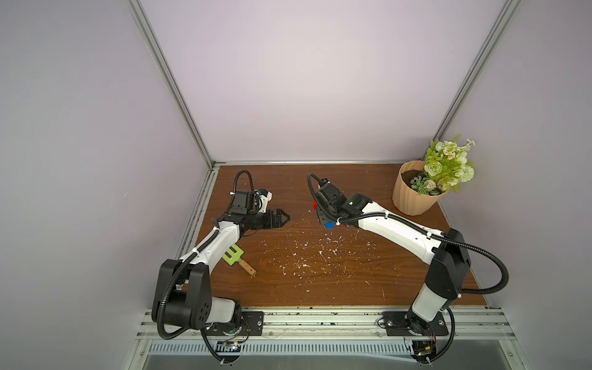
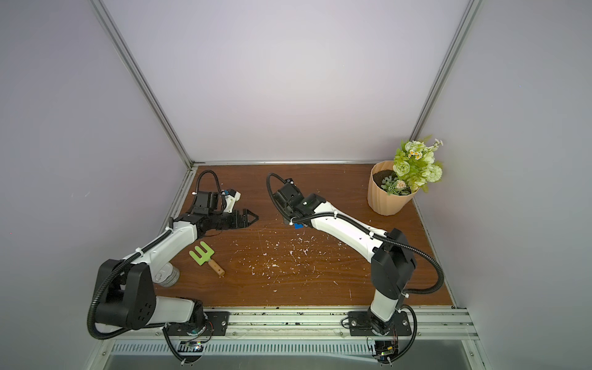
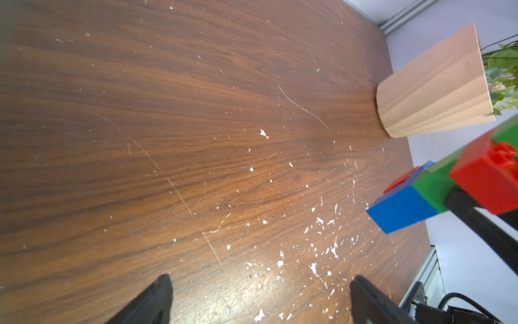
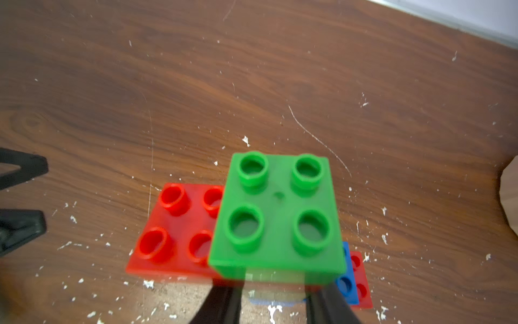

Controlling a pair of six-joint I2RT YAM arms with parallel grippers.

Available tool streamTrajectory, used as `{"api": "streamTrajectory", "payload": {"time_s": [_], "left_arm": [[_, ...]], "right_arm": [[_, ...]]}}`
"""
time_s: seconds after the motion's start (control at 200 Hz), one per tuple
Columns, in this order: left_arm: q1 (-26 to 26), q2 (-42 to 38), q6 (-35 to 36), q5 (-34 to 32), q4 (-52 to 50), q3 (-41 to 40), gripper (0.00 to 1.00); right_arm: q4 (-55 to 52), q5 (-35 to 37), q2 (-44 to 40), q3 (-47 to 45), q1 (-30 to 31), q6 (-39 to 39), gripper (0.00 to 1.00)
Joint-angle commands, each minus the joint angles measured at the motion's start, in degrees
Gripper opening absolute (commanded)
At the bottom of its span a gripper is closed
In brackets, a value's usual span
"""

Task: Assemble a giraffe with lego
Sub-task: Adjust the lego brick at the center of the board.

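Observation:
My right gripper (image 4: pixel 276 291) is shut on the giraffe (image 4: pixel 277 213), a joined figure of lego bricks, its black fingers (image 4: pixel 326 303) clasping it just under the green head brick. Red and blue bricks stick out below the head. In the left wrist view the giraffe (image 3: pixel 429 185) hangs tilted low over the table, blue end down. In a top view only its blue end (image 1: pixel 329 225) and a red bit show under the right gripper (image 1: pixel 322 214). My left gripper (image 1: pixel 282 219) stands open and empty to the giraffe's left, with bare table between its fingertips (image 3: pixel 260 283).
A ribbed beige flower pot (image 1: pixel 413 189) with green flowers stands at the back right corner. A green slotted tool with a wooden handle (image 1: pixel 237 258) lies by the left arm. White flecks (image 1: pixel 320 253) are scattered over the brown table. Walls close three sides.

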Motion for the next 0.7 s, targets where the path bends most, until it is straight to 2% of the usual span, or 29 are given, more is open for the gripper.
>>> {"api": "streamTrajectory", "payload": {"time_s": [0.0, 0.19, 0.4, 0.696], "left_arm": [[-0.46, -1.74, -0.26, 1.04, -0.85, -0.32, 1.00], [-0.56, -2.28, -0.36, 1.36, -0.94, -0.32, 1.00], [-0.60, -3.38, -0.36, 1.41, -0.85, -0.69, 1.00], [-0.77, -3.81, -0.53, 1.91, -0.59, -1.00, 1.00]], "right_arm": [[-11.21, -5.11, -0.16, 4.02, -2.15, 2.30, 0.26], [-18.90, -13.76, 2.73, 8.39, -5.80, 1.67, 0.25], [-26.72, -18.01, 7.48, 14.96, -6.89, 0.55, 0.23], [-31.33, -25.06, 10.68, 14.85, -8.23, 0.32, 0.21]]}}
